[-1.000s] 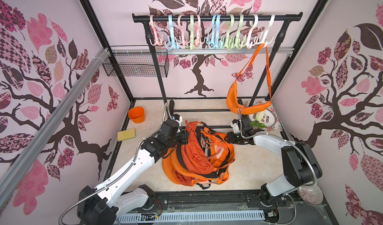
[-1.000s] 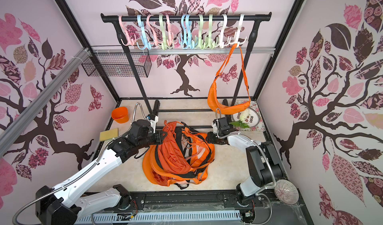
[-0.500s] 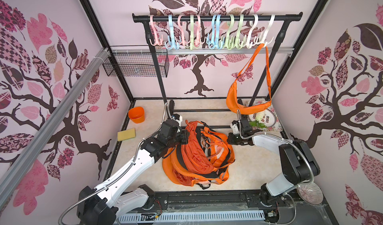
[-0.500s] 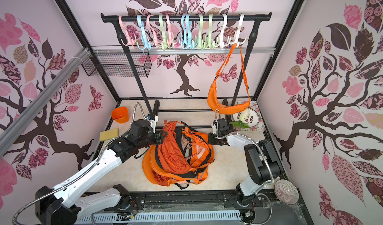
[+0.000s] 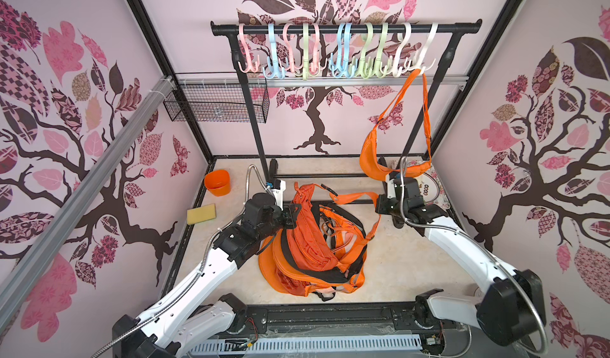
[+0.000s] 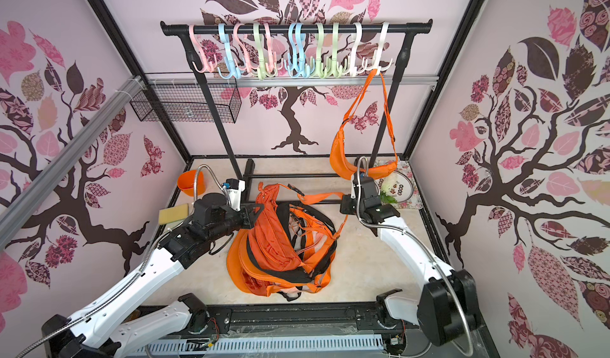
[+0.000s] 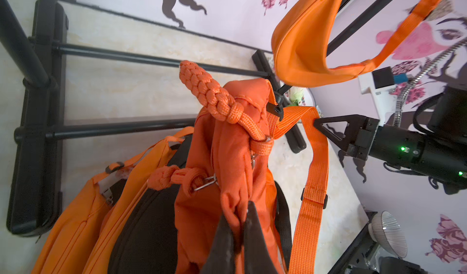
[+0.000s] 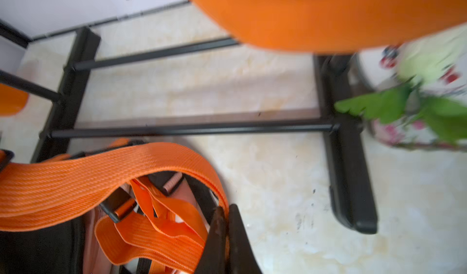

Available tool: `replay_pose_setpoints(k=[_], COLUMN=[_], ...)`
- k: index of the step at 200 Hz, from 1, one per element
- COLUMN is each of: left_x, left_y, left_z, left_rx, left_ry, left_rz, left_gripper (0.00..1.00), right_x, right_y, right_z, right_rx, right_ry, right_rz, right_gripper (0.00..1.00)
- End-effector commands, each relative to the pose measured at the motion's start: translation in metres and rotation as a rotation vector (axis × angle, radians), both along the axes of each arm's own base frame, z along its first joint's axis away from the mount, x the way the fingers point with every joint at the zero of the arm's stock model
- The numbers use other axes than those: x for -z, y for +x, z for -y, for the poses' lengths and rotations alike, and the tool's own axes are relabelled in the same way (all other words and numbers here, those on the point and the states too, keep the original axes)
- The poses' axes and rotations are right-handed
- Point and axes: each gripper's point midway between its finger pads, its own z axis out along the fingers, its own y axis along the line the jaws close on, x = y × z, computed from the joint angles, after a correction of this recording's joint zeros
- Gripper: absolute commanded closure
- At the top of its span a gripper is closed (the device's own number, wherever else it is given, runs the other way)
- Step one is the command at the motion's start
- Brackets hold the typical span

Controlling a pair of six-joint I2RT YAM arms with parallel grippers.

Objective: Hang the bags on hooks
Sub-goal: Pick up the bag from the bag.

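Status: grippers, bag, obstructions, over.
Left gripper shut on orange bag. Right gripper shut on its strap. Not yet hung. Hanging bag close to that gripper.

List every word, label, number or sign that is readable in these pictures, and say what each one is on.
No text can be read in any view.
On the plate, there is a short row of dark ring-shaped marks, too small to tell whether they are letters.
No print shows on the heaped bags, the hanging bag or the hooks.
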Motion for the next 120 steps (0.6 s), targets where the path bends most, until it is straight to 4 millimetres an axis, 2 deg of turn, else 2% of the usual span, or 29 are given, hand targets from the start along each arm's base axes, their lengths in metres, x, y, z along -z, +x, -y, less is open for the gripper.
replay_pose_setpoints(k=[1,19,60,93,120], left_x=[-0.037,-0.059,-0.114,-0.159,-0.187], left_y=[0.0,-0.002,-0.013,-0.013,-0.014], left_z=[0.01,0.016,0.037,0.039,0.046], left_rx=[0.044,0.064,0.118,0.12,0.148], left_ry=[-0.069,-0.067,-0.068,-0.131,-0.151], left_rz=[0.138,0.196,0.352,0.47,0.529], left_gripper=[1.0,1.0,1.0,1.0,1.0], right_x=[-0.077,-0.122,-0.217,-0.294,-0.348], right_y=[0.003,0.004,0.016,0.026,0.033], right_z=[0.021,0.029,0.032,0.036,0.038], right_rx=[0.095,0.129,0.144,0.175,0.183], right_ry=[-0.039,-0.046,-0.071,-0.107,-0.123], right_rz=[0.226,0.331,0.51,0.651,0.747], right_gripper=[1.0,1.0,1.0,1.0,1.0])
